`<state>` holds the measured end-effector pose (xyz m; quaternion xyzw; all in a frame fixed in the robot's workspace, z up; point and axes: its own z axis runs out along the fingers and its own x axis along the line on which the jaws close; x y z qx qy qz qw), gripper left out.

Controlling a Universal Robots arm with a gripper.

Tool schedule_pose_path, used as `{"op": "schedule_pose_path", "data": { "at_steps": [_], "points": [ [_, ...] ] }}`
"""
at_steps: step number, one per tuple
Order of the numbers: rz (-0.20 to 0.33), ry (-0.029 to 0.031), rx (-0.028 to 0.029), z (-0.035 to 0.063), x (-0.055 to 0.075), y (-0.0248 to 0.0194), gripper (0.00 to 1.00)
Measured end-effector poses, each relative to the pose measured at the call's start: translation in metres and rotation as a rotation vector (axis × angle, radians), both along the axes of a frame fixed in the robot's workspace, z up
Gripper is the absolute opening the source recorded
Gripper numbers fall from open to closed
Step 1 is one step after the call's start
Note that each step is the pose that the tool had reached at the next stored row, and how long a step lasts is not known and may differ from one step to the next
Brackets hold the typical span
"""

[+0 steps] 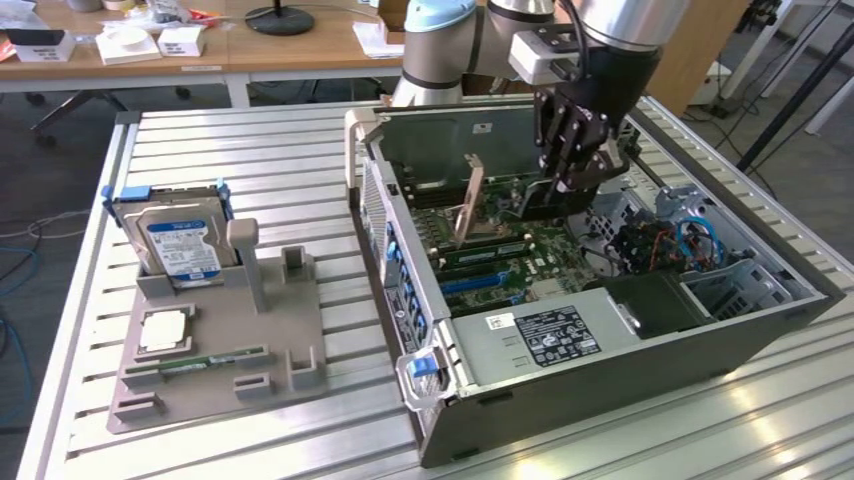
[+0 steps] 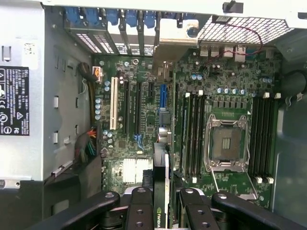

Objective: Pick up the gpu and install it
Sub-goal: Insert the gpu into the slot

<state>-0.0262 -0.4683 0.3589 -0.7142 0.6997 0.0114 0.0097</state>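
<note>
Black along its thin edge, the gpu (image 2: 161, 191) sits edge-on between your jaws, which pinch it from both sides. A maker's logo shows on the edge close to where they clamp it.

The card is inside the open computer case (image 1: 641, 385), just over the green motherboard (image 2: 139, 143). Its edge runs along the same line as the short blue slot (image 2: 162, 98). You cannot tell whether it touches the board. On one side of it lie the long black and white expansion slots (image 2: 125, 108). On the other side are the memory slots (image 2: 192, 134) and the open processor socket (image 2: 226, 143).

In the exterior view your arm (image 1: 447, 40) comes down into the case from above. The grey power supply (image 1: 547, 335) with its black label sits at the near end. The case lies on its side on the slatted metal table (image 1: 240, 140).

Towards the exterior view's left, well apart from the case, a grey holder (image 1: 260, 310) carries three things:
- a hard drive (image 1: 180, 245) with a blue label, standing upright
- a square processor (image 1: 160, 330), lying flat
- a narrow green memory stick (image 1: 214, 358)
</note>
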Motion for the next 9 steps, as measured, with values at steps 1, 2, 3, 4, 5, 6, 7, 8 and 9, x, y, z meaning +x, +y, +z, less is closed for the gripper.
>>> {"op": "schedule_pose_path", "data": {
  "at_steps": [1,2,3,4,5,6,7,8,9],
  "points": [
    [0.0,0.0,0.0011,-0.0016,0.0,0.0,0.26],
    [0.0,0.0,0.0019,-0.0029,0.0,0.0,0.26],
    [0.0,0.0,0.002,-0.0036,0.0,0.0,0.26],
    [0.0,0.0001,0.0018,-0.0037,0.0,0.0,0.26],
    [0.0,0.0002,0.0018,-0.0037,0.0,0.0,0.26],
    [0.0,0.0002,0.0017,-0.0037,0.0,0.0,0.26],
    [0.0,0.0001,0.0019,-0.0037,0.0,-0.0001,0.26],
    [0.0,0.0001,0.002,-0.0038,0.0,0.0,0.26],
    [0.0,0.0,0.0022,-0.0039,0.0,0.0002,0.26]
  ]
}}
